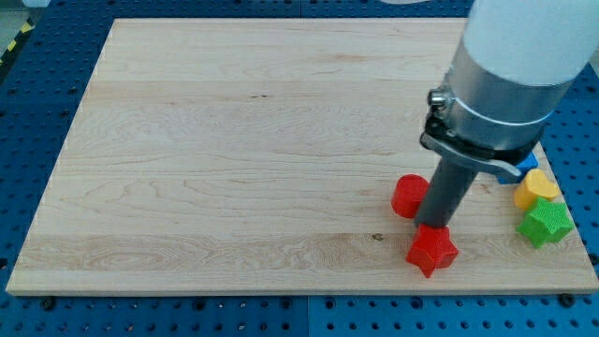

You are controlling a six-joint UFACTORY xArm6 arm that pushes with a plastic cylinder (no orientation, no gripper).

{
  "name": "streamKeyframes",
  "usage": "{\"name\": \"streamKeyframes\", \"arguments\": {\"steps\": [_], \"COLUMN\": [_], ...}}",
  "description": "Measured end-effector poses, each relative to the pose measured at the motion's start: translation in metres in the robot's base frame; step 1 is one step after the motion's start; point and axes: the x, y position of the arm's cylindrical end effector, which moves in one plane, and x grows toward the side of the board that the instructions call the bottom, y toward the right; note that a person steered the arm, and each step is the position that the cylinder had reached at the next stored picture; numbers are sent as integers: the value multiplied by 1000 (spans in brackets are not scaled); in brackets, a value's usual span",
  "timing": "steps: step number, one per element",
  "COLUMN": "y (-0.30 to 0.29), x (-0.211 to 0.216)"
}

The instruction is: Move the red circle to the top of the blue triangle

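- my tip [429, 225] sits between the red circle [408, 196] and the red star [432, 250]; circle touching or just beside it on the view's left, star right below it, the very end may be hidden behind the star
- no fingers on this rig, just a plain rod, so nothing to spread or pinch
- blue triangle [531, 161]: only a blue sliver shows to the view's right of the tip, mostly hidden under the arm's collar; shape not really readable
- yellow block [536, 189] and green star [546, 223] sit further right, near the board [234, 140] edge
- step in hand, my guess: get round to the circle's left/bottom side, then push it right and up, ending above the blue piece
- do it well: steer clear of the red star and yellow block, short pushes through the circle's centre
- arm pose: rod roughly vertical, grey-white cylinder body coming in from the view's top right
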Motion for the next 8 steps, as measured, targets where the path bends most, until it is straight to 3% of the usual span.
{"name": "streamKeyframes", "arguments": {"steps": [8], "y": [-21], "x": [-40]}}
